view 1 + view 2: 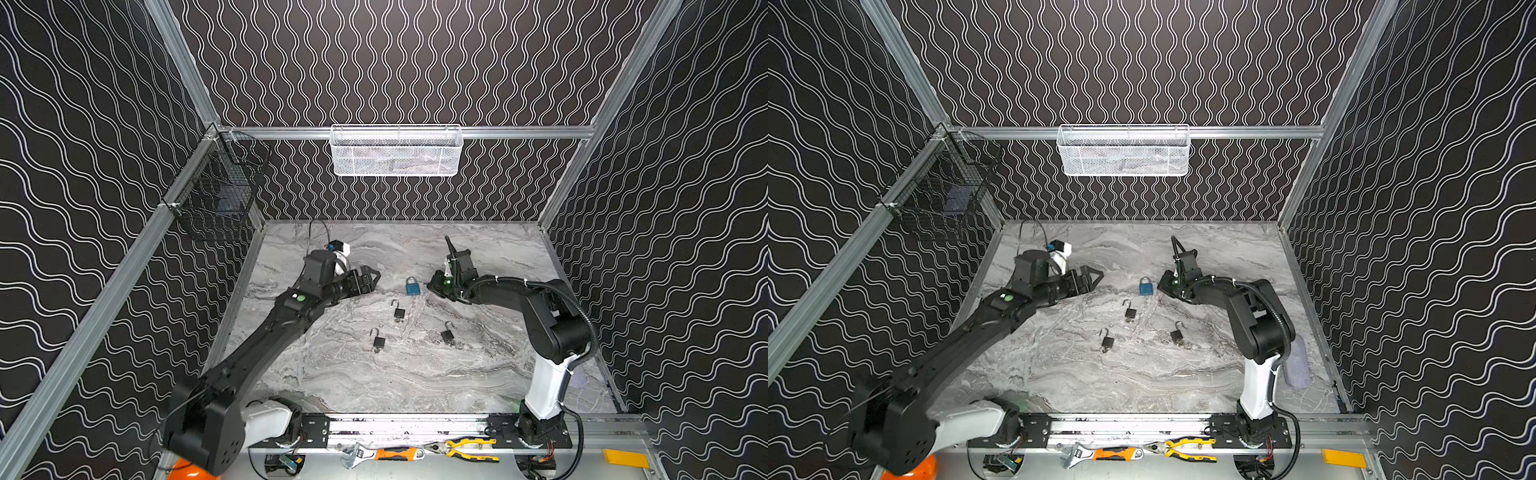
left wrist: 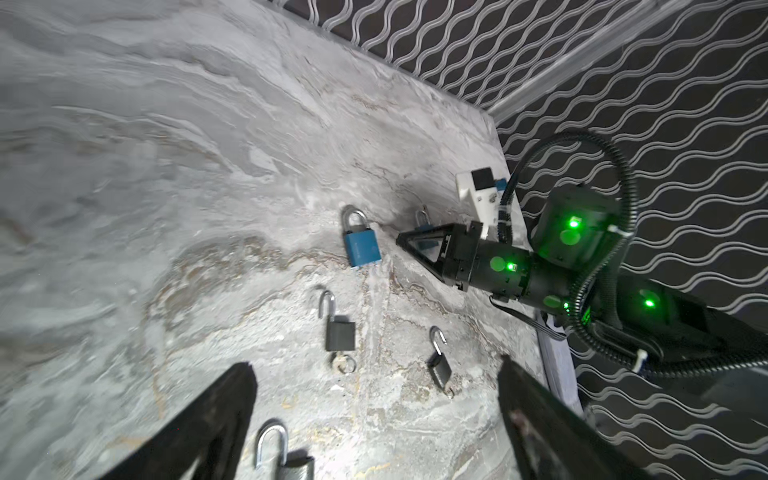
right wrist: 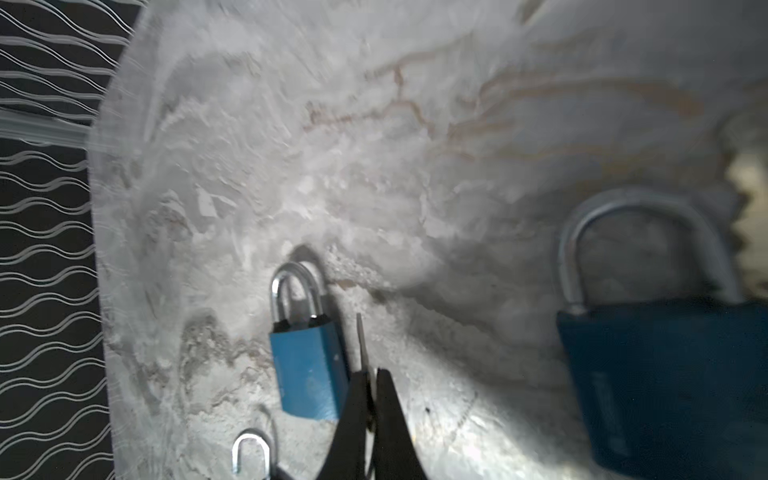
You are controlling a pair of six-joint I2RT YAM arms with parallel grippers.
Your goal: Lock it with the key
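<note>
Key (image 3: 362,345) in R end effector (image 3: 371,376)

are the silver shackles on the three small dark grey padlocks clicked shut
No, in a top view the three small dark grey padlocks all show shackles swung open, one end free.

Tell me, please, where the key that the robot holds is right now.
In the right wrist view, the key is pinched in the shut right hand, its blade close beside the blue padlock near the middle of the table.
</note>
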